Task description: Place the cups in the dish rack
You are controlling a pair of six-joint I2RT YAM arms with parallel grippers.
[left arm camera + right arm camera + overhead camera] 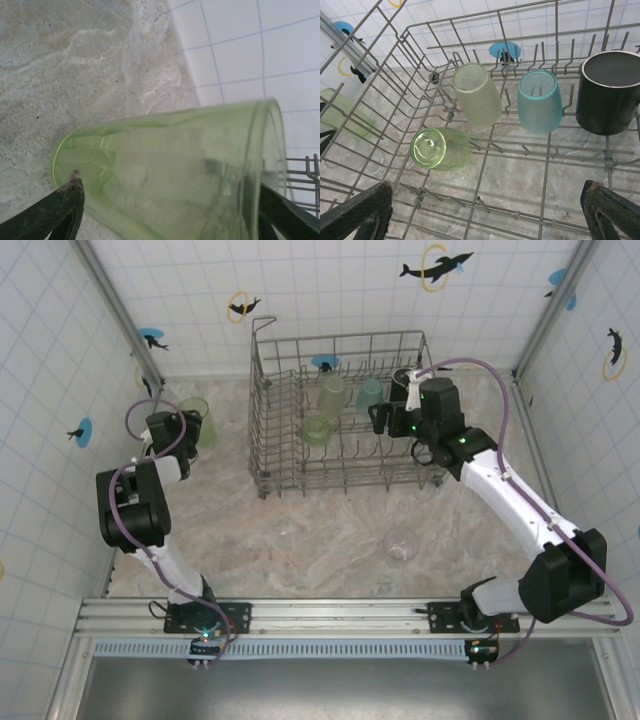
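Observation:
A translucent light green cup (pixel 197 420) stands on the table left of the dish rack (pixel 262 440). In the left wrist view this cup (pixel 170 150) lies between the fingers of my left gripper (pixel 169 200), whose jaws stand wide on either side of it. I cannot tell whether they press on it. My right gripper (pixel 392 410) hovers open over the rack's right part (pixel 544 178), nothing between its jaws (pixel 487 200). The rack holds a pale green cup (pixel 477 95), a teal cup (pixel 539 102), a bright green cup (pixel 440 148) and a black mug (pixel 610 92).
A clear glass (pixel 401 544) stands on the table in front of the rack, near the right arm. Tiled walls close in the left, back and right sides. The rack's upright tines and high wire walls stand below and beyond the right gripper.

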